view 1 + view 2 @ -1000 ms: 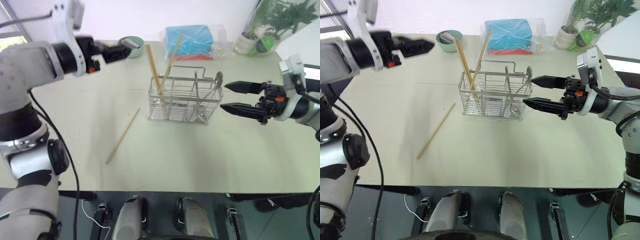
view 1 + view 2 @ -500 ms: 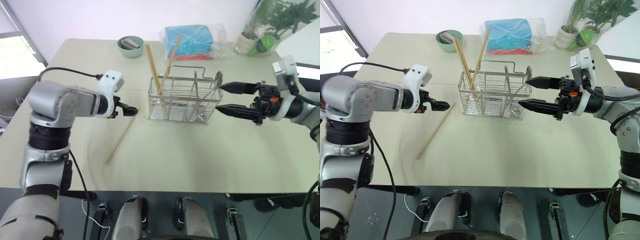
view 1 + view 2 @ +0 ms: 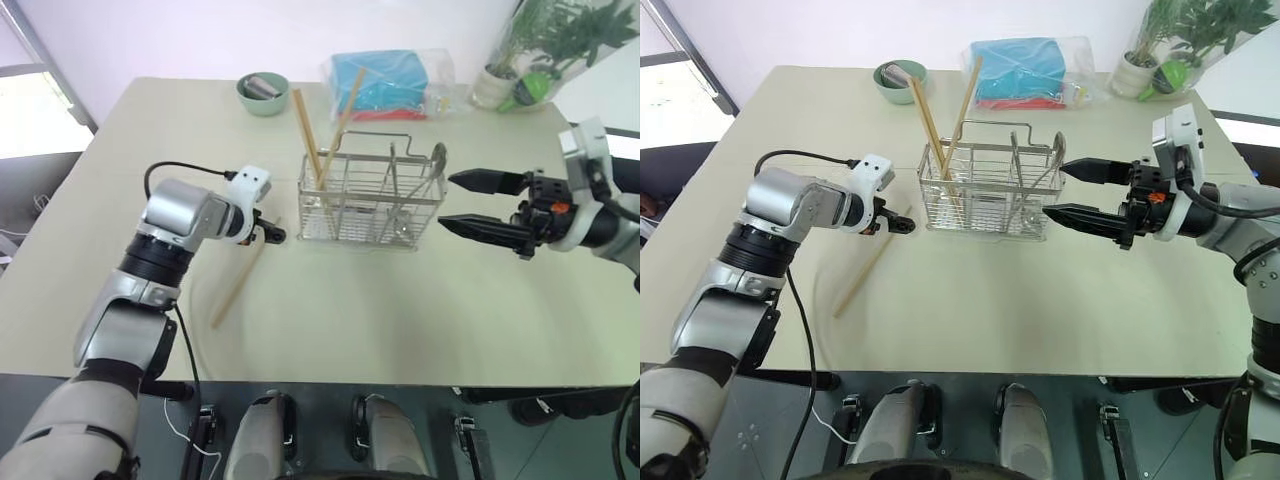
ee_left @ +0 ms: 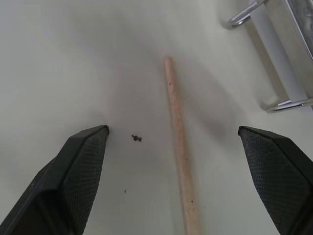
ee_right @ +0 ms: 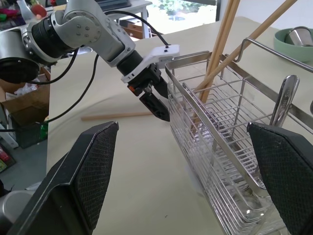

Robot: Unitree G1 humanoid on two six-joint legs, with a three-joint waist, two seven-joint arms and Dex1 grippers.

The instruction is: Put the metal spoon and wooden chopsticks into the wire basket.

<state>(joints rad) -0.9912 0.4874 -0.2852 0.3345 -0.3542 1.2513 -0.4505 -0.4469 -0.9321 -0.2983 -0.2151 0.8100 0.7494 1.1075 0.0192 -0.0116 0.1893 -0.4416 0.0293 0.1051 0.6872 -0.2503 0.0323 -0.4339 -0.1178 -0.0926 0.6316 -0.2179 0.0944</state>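
Wooden chopstick [image 4: 180, 147] between open left hand's [image 4: 178, 147] fingers, seemingly untouched.

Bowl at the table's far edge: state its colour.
The bowl is pale green; the right eye view shows it best.

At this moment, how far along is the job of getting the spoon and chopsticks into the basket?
Done: the spoon and two chopsticks stand in the basket. In hand: the open left gripper straddles one chopstick on the table. Left: grasp it and drop it in. The right gripper waits open.

spoon [image 3: 436, 160] and sticks upright in wire basket [image 3: 370, 200], one chopstick [image 3: 243, 275] on table
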